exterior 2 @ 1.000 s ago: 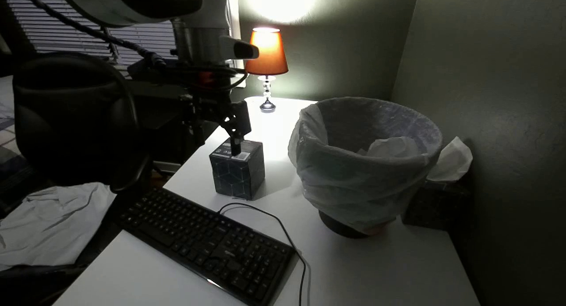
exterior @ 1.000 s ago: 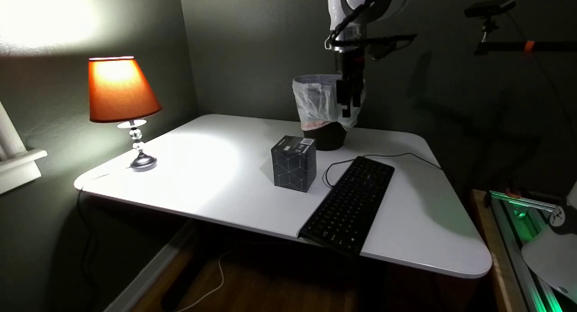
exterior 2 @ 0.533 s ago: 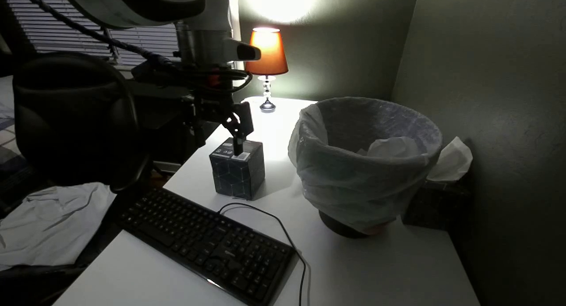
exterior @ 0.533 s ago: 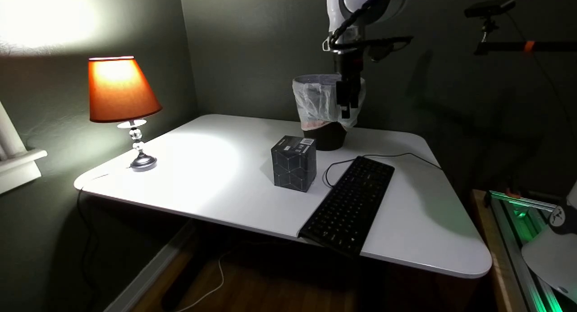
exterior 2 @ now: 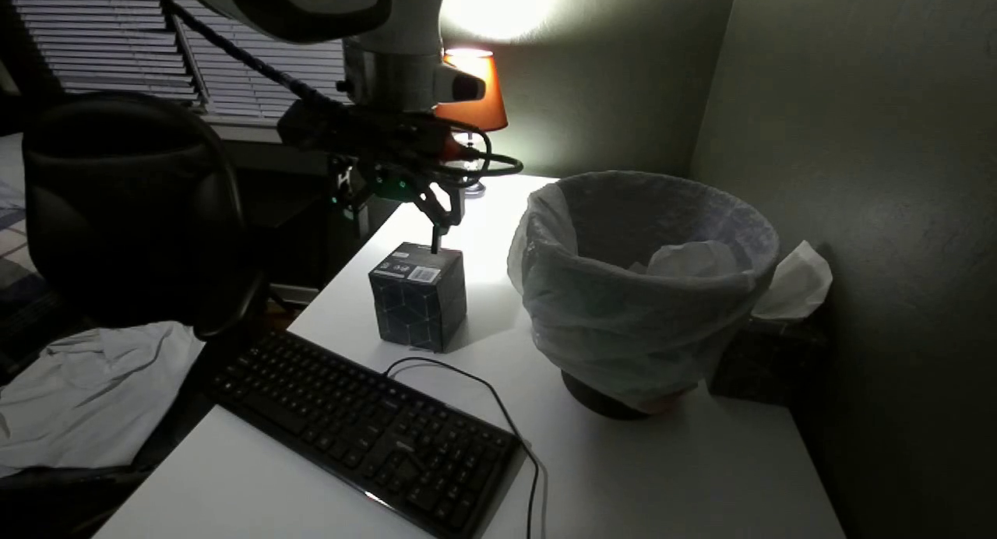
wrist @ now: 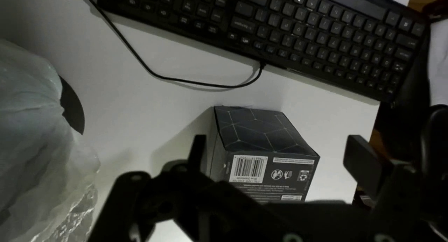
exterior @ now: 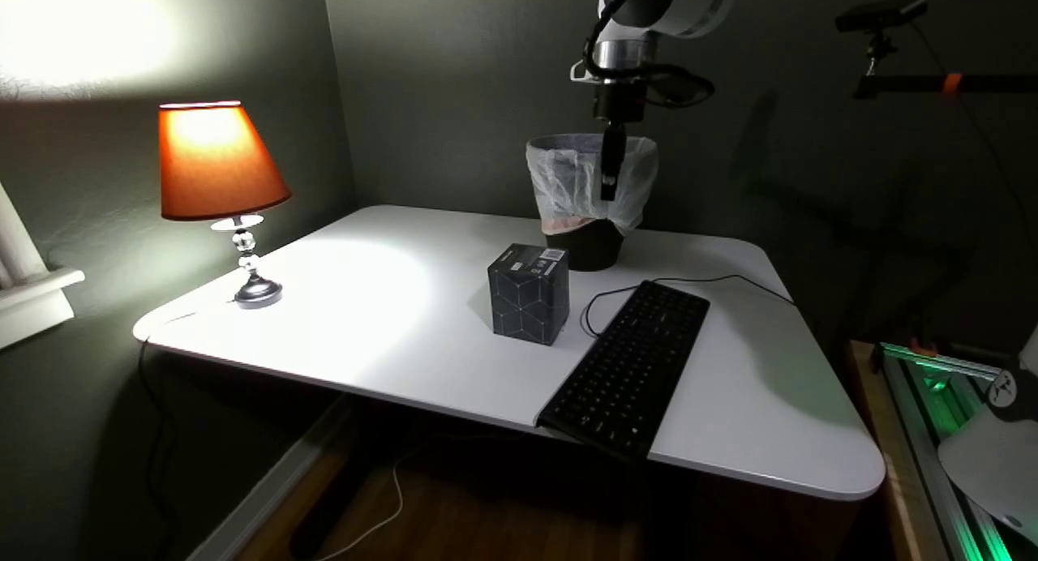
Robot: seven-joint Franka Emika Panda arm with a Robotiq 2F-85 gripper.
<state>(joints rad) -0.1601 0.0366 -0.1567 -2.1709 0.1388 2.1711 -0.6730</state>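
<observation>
A dark cube-shaped box point(exterior: 529, 301) with a pattern of thin pale lines stands upright on the white desk, seen in both exterior views. My gripper point(exterior 2: 399, 231) hangs above the desk, jaws wide apart, with nothing held. In the wrist view the box point(wrist: 260, 130) shows its barcoded top between and below the fingers of the gripper point(wrist: 276, 149); the left fingertip overlaps its side edge, while a gap separates it from the right finger pad point(wrist: 362, 161). Contact with the box is not visible. The gripper's own body hides the near part of the box's top.
A black keyboard point(exterior 2: 374, 430) with its cable lies beside the box and overhangs the desk edge. Behind the box stands a bin point(exterior 2: 623, 329) with a white liner and crumpled paper inside. A tissue box point(exterior 2: 767, 364) sits by the wall. An orange lamp point(exterior: 215, 164) is lit.
The gripper has turned about its upright axis and shifted slightly, rightward and a little up in an exterior view. The jaws stay apart. The box, keyboard and bin have not moved.
</observation>
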